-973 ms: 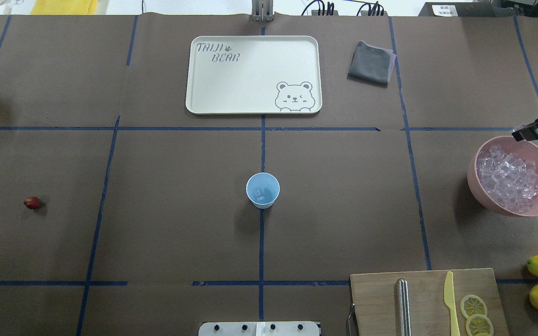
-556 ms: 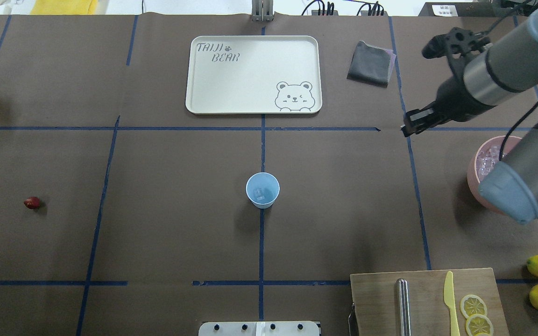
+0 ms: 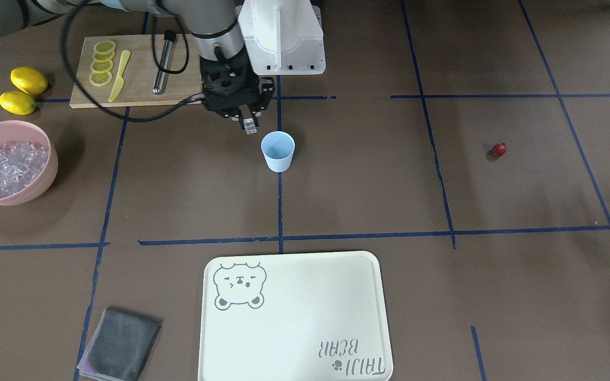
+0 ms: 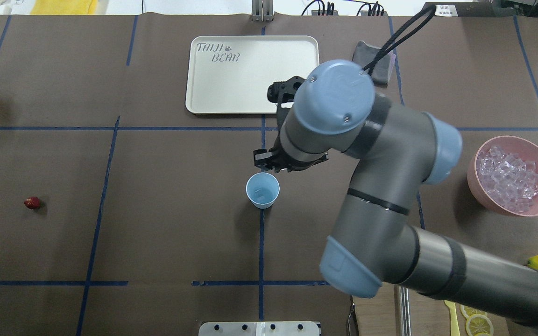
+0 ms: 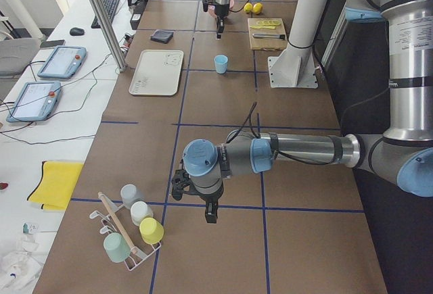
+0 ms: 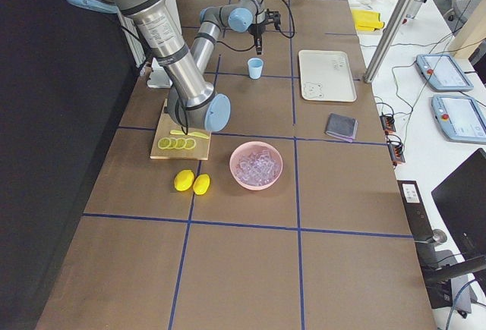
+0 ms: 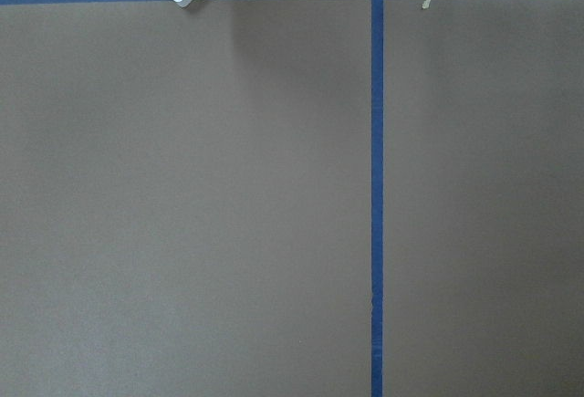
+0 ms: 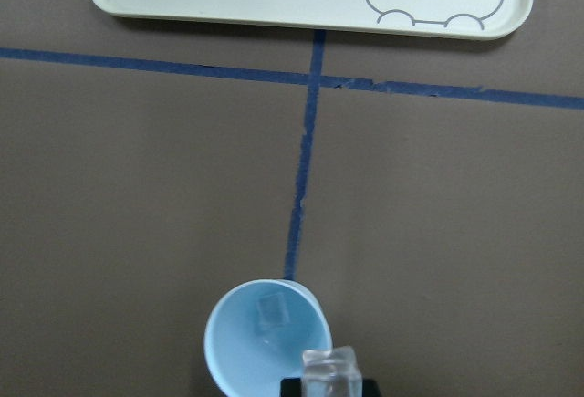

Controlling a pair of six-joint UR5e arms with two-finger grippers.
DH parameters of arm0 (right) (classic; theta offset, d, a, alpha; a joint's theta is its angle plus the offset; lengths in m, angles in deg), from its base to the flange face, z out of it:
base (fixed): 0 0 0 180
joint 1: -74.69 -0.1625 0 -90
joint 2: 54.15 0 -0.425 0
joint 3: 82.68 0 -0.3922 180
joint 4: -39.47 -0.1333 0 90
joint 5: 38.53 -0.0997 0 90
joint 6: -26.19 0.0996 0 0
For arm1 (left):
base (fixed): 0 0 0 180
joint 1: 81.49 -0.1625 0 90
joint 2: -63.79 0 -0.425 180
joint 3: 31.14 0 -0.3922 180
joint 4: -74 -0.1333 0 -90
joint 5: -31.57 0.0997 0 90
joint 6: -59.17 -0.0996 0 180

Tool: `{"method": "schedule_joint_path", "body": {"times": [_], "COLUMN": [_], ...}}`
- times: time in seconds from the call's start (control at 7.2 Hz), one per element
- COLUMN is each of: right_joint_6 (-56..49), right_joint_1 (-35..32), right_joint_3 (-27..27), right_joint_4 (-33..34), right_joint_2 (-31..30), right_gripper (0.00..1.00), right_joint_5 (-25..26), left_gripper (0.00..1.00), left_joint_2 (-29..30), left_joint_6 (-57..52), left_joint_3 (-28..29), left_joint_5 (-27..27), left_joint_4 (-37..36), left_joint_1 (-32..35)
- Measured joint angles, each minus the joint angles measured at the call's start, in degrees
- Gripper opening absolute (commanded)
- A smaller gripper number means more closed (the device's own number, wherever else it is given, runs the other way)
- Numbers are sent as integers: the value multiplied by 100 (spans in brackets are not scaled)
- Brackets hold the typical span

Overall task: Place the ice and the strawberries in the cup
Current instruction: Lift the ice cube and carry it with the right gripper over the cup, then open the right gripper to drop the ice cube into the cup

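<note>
A: One ice cube [image 8: 328, 371] sits between the fingers of the right gripper [image 3: 250, 126], correct?
B: Correct. The jaws are clamped on it. It hangs clear of the table, just beside the rim of the cup [image 4: 262, 190].
A: Where does the cup stand?
B: Upright on a blue tape line [image 4: 261, 242], mid-table, with a second cube [image 8: 271, 310] lying on its bottom.
A: And the strawberry [image 4: 32, 202]?
B: It lies by itself on the brown table, well apart from the cup, on the robot's left side.
A: The rest of the ice [image 4: 507, 179]?
B: It is heaped in the pink bowl [image 4: 473, 182], far over on the right.
A: What about the left gripper [image 5: 211, 214]?
B: It hangs over the table's far left end, near a rack of cups [image 5: 128, 230]. Only the side view shows it, so I cannot tell whether its jaws are apart or together.
</note>
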Motion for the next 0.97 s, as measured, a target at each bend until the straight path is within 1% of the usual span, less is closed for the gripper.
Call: {"method": "schedule_joint_path", "body": {"times": [0.14,0.28,0.56,0.69,0.83,0.97], "right_joint_6": [238,351,404,405,405,406], "right_joint_1": [273,421,520,530,531,534], "right_joint_3": [-349,-549,-687,-698,-704,-701], "right_joint_4": [0,-1,6,11,12,5], "right_joint_2": [266,368,337,307,301,310], "right_gripper": [0,0,0,10,99,100], "right_joint_5": [291,439,571,619,653,668], "left_gripper": [100,100,100,100,100,100], "left_joint_2": [-3,-6,-7,-7,-7,-7], "left_joint_6": [0,0,0,0,0,0], "left_joint_3": [0,1,0,0,1,3], "left_joint_5": [1,2,2,2,2,2], "left_joint_4": [0,0,-2,-8,-16,-22], "left_joint_1": [0,0,0,-2,-6,-8]}}
